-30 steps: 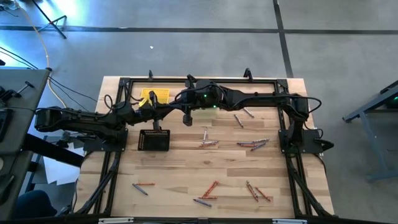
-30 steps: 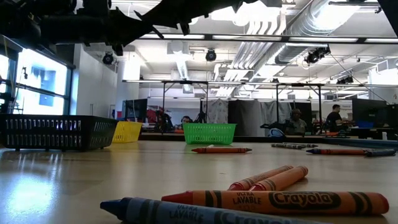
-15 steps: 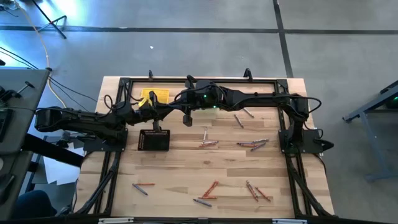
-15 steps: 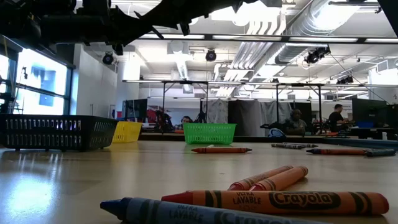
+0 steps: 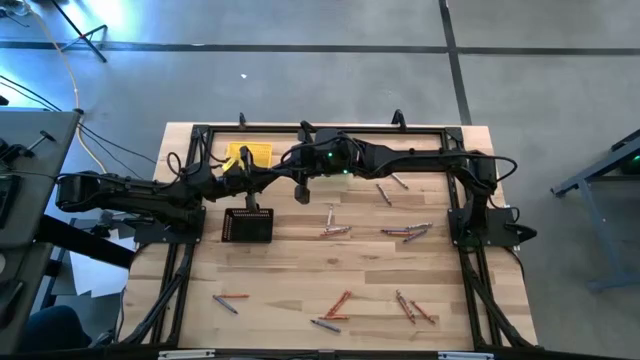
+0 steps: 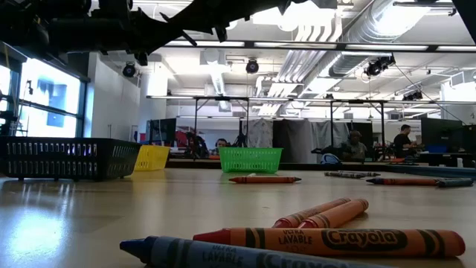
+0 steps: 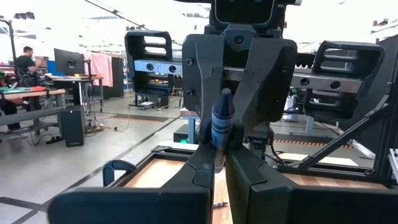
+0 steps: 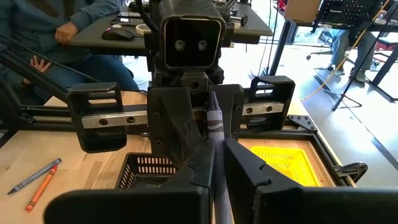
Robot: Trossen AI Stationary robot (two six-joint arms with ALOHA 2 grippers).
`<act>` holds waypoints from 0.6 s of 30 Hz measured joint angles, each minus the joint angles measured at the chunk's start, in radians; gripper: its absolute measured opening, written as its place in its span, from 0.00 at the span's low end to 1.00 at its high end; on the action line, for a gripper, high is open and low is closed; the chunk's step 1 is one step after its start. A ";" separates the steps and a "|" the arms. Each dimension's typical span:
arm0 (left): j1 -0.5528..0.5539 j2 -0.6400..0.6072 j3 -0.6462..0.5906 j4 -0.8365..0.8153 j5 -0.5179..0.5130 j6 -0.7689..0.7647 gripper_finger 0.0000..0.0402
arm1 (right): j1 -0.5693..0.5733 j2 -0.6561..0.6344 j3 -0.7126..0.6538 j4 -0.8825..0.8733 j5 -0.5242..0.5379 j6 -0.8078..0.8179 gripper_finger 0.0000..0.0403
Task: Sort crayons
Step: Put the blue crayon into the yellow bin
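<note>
A dark blue-grey crayon stands upright in the air at the back left, above the gap between the yellow bin and the black bin. My left gripper and my right gripper face each other tip to tip, both shut on this crayon. Other crayons, orange and grey, lie flat on the table: one cluster in the middle, another to its right, and several near the front edge. My left gripper has the crayon's lower part between its two fingertips, coming level from the table's left. Its own finger hides the exact place. The crayon rises upright above the fingers, point up, clear of the table. My right gripper pinches the same crayon's shaft between its two fingers, coming nearly level from the table's right, fingers across it. The crayon stands upright, showing both above the fingers and down through the gap between them.
The green bin stands at the back, mostly under my right arm in the high view. A black frame runs round the table's edges. Bare wood lies between the middle crayons and the front ones. People sit at desks beyond the table.
</note>
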 joint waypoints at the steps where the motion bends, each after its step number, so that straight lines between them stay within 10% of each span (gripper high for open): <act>1: 0.000 0.000 0.000 0.000 0.000 0.000 0.01 | 0.000 0.000 0.000 -0.003 0.000 0.000 0.04; 18: -0.001 0.000 0.000 -0.002 0.011 0.004 0.00 | -0.002 0.001 0.000 -0.017 0.004 0.025 0.28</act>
